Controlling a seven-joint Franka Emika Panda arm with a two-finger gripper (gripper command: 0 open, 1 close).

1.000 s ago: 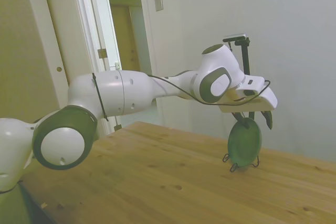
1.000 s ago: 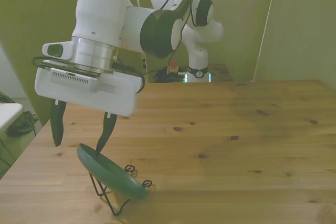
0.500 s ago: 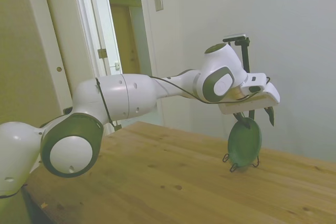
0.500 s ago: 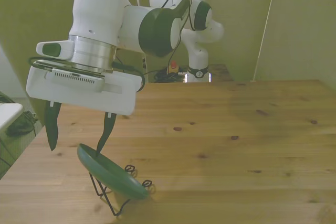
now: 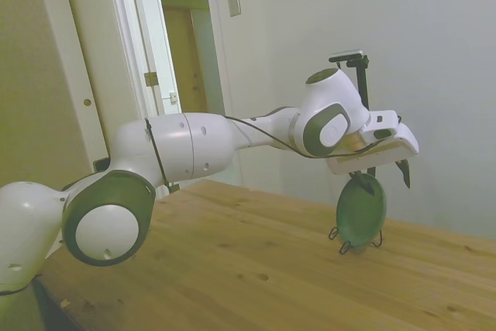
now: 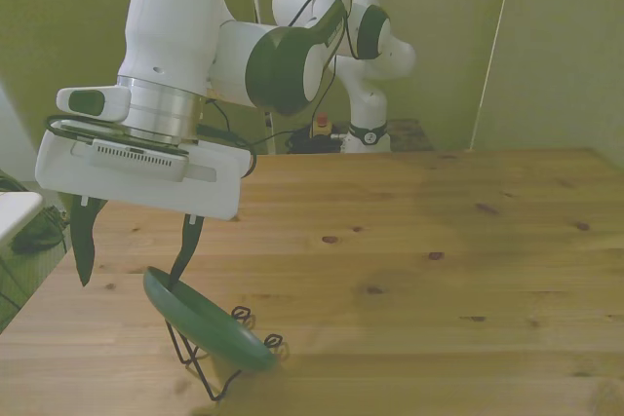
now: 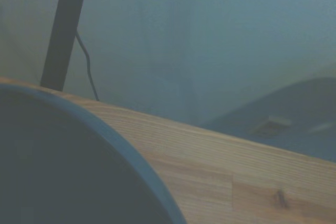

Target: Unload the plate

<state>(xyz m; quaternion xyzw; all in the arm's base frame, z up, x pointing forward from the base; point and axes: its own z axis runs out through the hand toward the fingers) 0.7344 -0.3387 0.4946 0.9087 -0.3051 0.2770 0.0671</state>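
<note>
The dark green plate (image 6: 207, 321) stands tilted on edge in a thin black wire stand (image 6: 200, 369) near the table's front corner, at the front view's left. From the side the plate (image 5: 361, 211) shows as an upright green disc. My gripper (image 6: 132, 246) hangs just above the plate's upper rim, open, with one finger (image 6: 184, 248) reaching down to the rim and the other finger (image 6: 83, 239) well off to the outside. Nothing is held. Up close in the wrist view, the plate's rim (image 7: 121, 150) curves across the picture.
The wooden table (image 6: 439, 270) stretches wide toward the front view's right. Its edge (image 7: 210, 135) runs close behind the plate. A doorway (image 5: 182, 44) and a wall stand beyond the table in the side view.
The gripper has shifted outward past the plate's upper rim; its fingers have stayed open. The plate has not moved on its stand.
</note>
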